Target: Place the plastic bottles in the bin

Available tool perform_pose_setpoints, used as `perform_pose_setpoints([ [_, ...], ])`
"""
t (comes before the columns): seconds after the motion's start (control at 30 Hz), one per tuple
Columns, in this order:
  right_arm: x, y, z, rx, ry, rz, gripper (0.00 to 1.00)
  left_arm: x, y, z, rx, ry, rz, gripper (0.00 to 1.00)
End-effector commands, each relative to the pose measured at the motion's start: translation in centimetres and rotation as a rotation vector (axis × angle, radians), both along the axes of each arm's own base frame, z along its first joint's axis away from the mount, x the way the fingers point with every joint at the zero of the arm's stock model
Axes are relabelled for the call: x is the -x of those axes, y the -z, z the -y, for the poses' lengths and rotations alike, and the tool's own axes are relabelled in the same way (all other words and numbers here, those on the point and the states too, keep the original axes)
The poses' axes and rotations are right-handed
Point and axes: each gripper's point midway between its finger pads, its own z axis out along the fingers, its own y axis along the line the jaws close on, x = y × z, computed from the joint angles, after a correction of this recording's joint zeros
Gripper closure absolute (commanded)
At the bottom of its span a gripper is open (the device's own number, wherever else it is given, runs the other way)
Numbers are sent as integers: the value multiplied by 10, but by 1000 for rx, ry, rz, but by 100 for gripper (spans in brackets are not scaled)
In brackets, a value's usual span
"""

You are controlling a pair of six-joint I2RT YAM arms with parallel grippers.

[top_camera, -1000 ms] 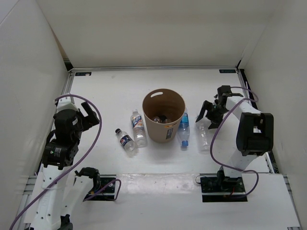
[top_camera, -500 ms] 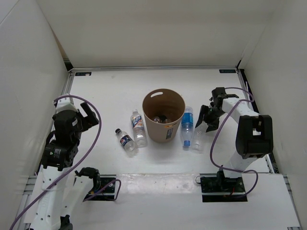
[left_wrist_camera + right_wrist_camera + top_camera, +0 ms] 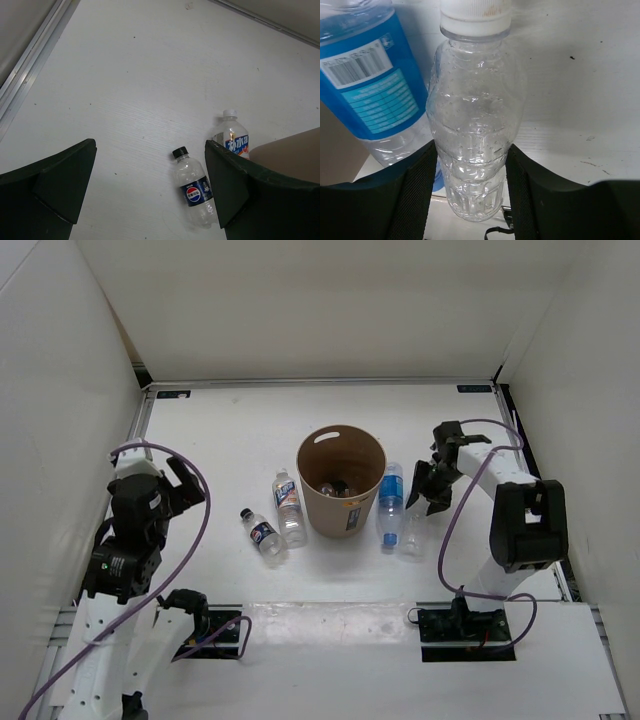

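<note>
The tan bin [image 3: 322,512] stands mid-table with things lying inside it. My right gripper [image 3: 421,501] [image 3: 470,156] is shut on the lower body of a plain clear bottle [image 3: 475,107] [image 3: 412,531], which lies to the right of the bin. A blue-labelled bottle [image 3: 389,504] [image 3: 372,90] lies against the plain one, between it and the bin. Left of the bin lie a white-capped labelled bottle [image 3: 289,506] [image 3: 231,137] and a dark-labelled black-capped bottle [image 3: 263,535] [image 3: 196,191]. My left gripper [image 3: 178,484] [image 3: 150,145] hangs open above the table, left of those two.
White walls close the table on the left, back and right, with a metal rail [image 3: 30,70] along the left edge. The bin's brown wall [image 3: 295,150] shows behind my left gripper's right finger. The arm bases [image 3: 465,625] sit at the near edge.
My right gripper closed from open onto the plain bottle, which shifted left against the blue-labelled one. The left arm barely moved, its gripper still open.
</note>
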Motion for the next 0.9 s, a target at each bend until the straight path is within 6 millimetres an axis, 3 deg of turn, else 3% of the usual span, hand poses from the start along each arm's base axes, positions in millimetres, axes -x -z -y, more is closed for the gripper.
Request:
perform_pose_setpoints([
  [0.0,4,-8,5,14,12,5,88,4,-7,-5,-13,-21,21,0],
  [0.13,0,-24,16,-1,54,57,100,6,-8,-5,-21,-24,24,0],
  [0.33,-7,-59,28,-17,89,156,100,7,-8,-7,-27,-29,31,0],
  [0.47,-8,-63,30,-18,92,166,100,7,-7,-6,-22,-25,28,0],
  [0.5,-8,-59,29,-12,87,152,96,7,-8,-6,-24,-27,31,0],
  [0.57,-7,-54,28,-2,91,136,62,7,-8,-6,-23,-27,33,0],
  [0.63,-5,-44,29,1,103,95,44,7,-6,-6,-27,-27,25,0],
  [0.87,15,-17,7,-148,111,-30,37,10,-9,-8,-26,-34,41,0],
])
